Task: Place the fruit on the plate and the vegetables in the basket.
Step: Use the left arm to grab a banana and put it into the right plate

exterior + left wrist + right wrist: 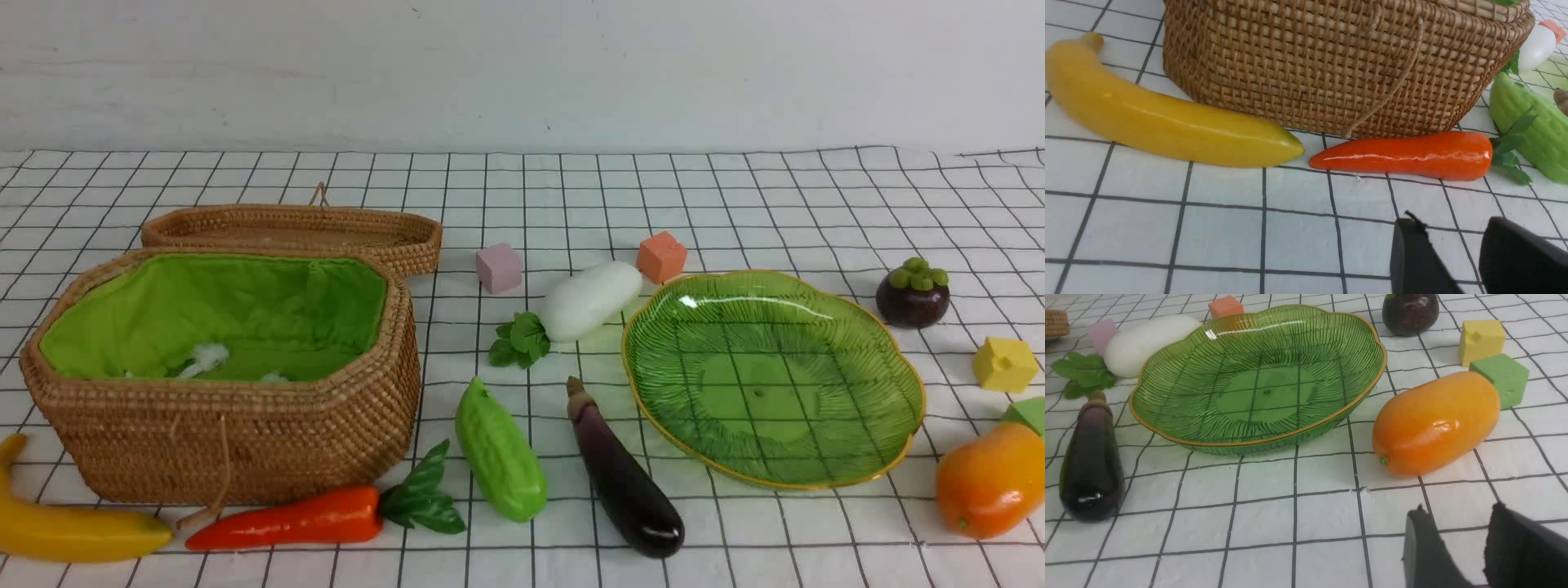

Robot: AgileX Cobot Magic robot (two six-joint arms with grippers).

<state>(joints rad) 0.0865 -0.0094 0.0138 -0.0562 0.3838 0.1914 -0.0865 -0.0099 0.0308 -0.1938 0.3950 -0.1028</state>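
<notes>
The lined basket (245, 433) stands at the left, with the banana (73, 531) and carrot (286, 518) in front of it. The gourd (500, 449), eggplant (624, 482) and radish (589, 300) lie in the middle. Right of them is the bare plate (771, 376), with the mangosteen (913, 294) behind it and the orange fruit (989, 480) at the right edge. My left gripper (1453, 222) hovers open, short of the carrot (1404, 155), holding nothing. My right gripper (1458, 510) is open over the cloth, near the orange fruit (1435, 422). The front view shows neither gripper.
A shallow woven lid (294, 229) leans behind the basket. Small cubes sit around the plate: pink (498, 267), orange (661, 256), yellow (1004, 363) and green (1030, 412). A white checked cloth (522, 188) covers the table up to a white wall.
</notes>
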